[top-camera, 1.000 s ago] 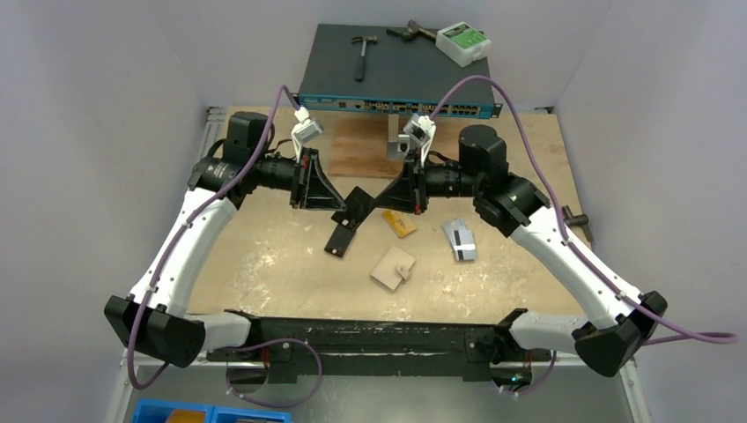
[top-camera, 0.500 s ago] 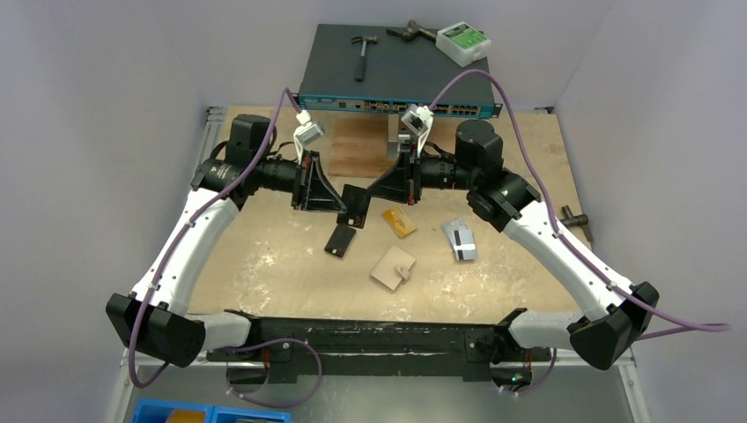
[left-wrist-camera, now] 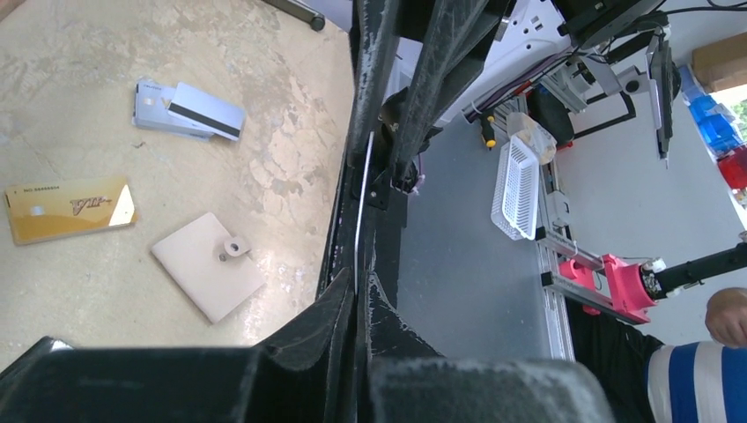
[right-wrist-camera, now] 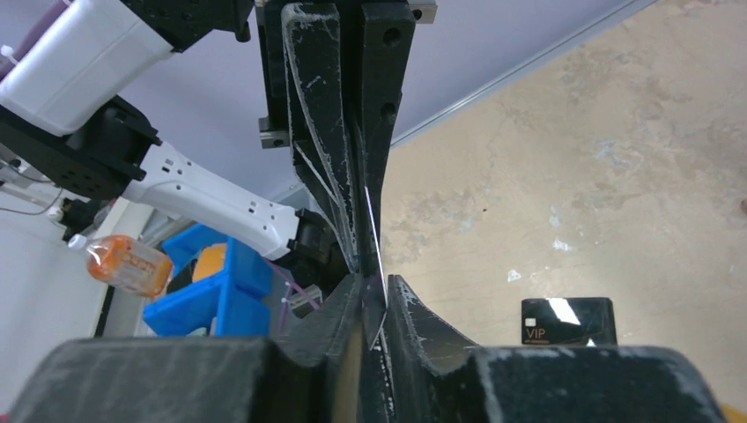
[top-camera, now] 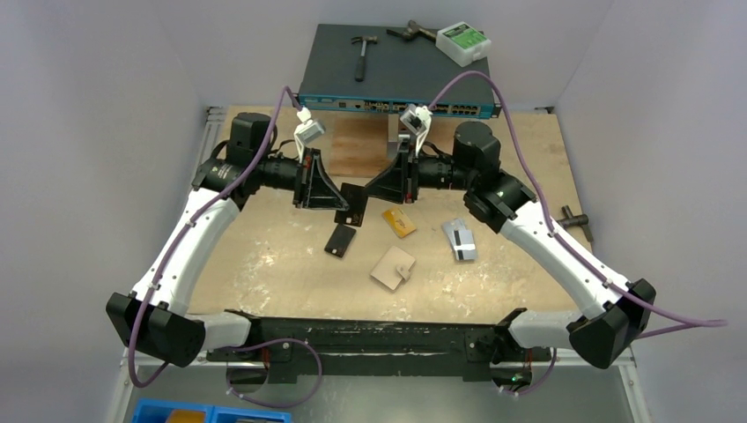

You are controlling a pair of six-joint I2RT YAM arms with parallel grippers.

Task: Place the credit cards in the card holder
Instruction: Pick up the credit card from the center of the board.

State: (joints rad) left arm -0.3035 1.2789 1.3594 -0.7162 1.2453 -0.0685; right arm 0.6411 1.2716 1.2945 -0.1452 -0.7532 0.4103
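So here's where we're at: both arms meet over the middle of the counter (top-camera: 528, 159), nose to nose, with a dark card (top-camera: 354, 204) held edge-on between them, up off the surface. The left end effector (left-wrist-camera: 358, 295) is clamped together on that card, and from its wrist view we only see the card as a thin pale line running up into the other arm's fingers. The right end effector (right-wrist-camera: 374, 300) has the same card between its fingers too, but we honestly can't tell whether it's pinching or just sitting around it (the gap looks tiny either way).

The rest is lying flat on the counter. The holder (top-camera: 393, 267) is closed, snap tab showing, near the centre and nearer to us than the arms. The orange card (top-camera: 398, 221) lies just beyond it. The silver cards (top-camera: 458, 238) sit to the right of those, overlapping, with one showing its dark stripe. The black card (top-camera: 341, 239) is left of the holder, more or less under the left arm's fingers but not touching them. None of the loose cards touches the holder.
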